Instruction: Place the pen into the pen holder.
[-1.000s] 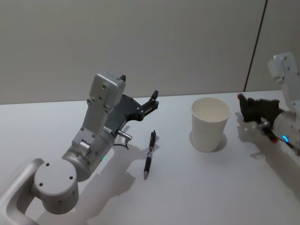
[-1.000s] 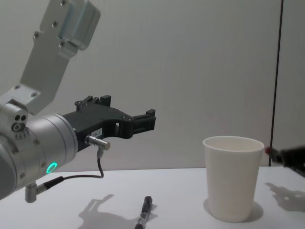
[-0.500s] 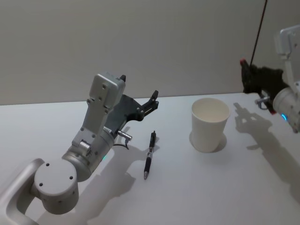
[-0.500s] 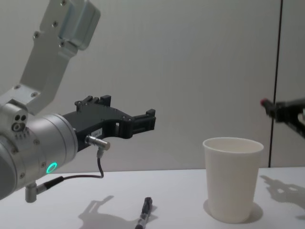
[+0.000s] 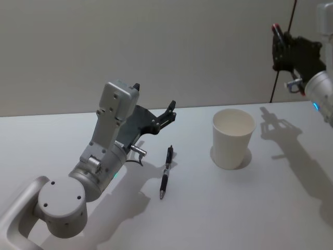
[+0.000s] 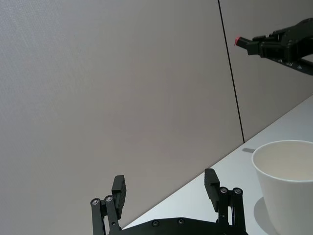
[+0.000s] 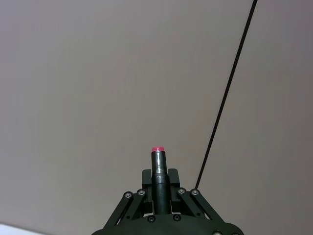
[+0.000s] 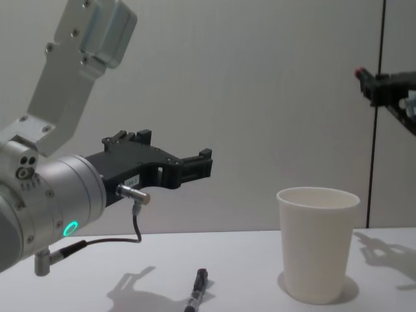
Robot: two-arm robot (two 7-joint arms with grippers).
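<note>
- Clamping a red-tipped pen (image 7: 158, 169), the right hand (image 5: 281, 47) hangs high, far-right of the pen holder (image 5: 232, 140) — likely to clear its rim.
- Idle left hand (image 6: 165, 183) gapes wide above the worktop (image 5: 234, 208), left.

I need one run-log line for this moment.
right gripper: shut on red-tipped pen, high right of pen holder | left gripper: open, near black pen on table | pen holder: upright, empty

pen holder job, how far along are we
Done: the right gripper is shut on a red-tipped pen, held high, right of the pen holder. In hand: that pen, not yet over the cup's mouth. Left: lowering and releasing it; no pen stands in the cup. A black pen lies on the table near the open left gripper.
</note>
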